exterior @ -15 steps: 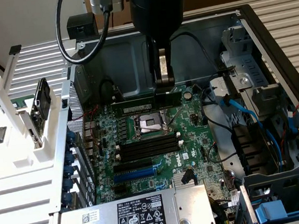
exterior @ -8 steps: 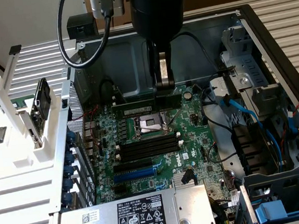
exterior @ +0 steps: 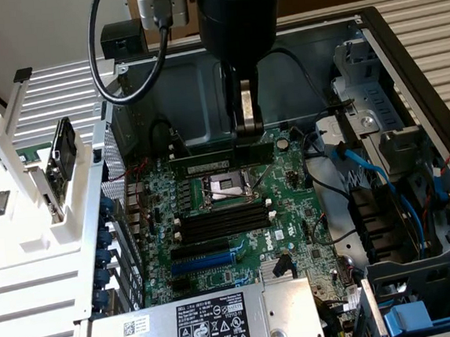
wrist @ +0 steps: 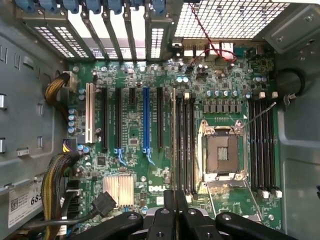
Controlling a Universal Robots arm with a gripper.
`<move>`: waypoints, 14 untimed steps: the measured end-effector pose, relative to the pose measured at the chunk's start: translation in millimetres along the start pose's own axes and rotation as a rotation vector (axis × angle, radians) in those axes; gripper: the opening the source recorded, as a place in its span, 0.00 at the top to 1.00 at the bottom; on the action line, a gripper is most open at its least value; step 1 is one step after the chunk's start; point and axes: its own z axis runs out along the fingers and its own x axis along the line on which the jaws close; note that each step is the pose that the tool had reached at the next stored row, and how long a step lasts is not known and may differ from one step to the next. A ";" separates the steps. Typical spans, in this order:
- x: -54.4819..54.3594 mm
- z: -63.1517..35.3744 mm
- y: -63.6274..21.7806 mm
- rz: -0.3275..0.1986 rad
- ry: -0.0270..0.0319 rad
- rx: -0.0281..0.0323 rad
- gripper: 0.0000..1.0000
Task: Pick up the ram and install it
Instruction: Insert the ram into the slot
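My gripper [exterior: 246, 131] hangs inside the open computer case, shut on the ram [exterior: 220, 159], a long thin dark stick held level on its edge above the green motherboard [exterior: 291, 202]. In the wrist view the ram [wrist: 174, 145] shows edge-on as a thin line running out from the gripper [wrist: 175, 200], alongside the black memory slots [wrist: 185, 145] between the blue expansion slot [wrist: 146, 120] and the CPU socket [wrist: 222, 152]. The ram is clear of the board. In the exterior view these memory slots [exterior: 222, 220] with white end clips lie just in front of the socket [exterior: 227, 188].
A second bank of memory slots [wrist: 262, 145] lies on the socket's other side. The power supply [exterior: 215, 327] is at the front, and a drive cage [exterior: 424, 277] with blue cables [exterior: 366, 164] on the exterior view's right. A white fixture [exterior: 22, 194] stands outside the case at left.
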 end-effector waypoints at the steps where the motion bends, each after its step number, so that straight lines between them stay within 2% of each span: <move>1: -0.2 0.7 0.0 0.000 0.0001 -0.0001 0.88; 7: -0.3 9.3 -0.6 0.000 0.0001 0.0000 0.88; 14: 0.0 14.1 -1.4 0.000 0.0001 -0.0001 0.88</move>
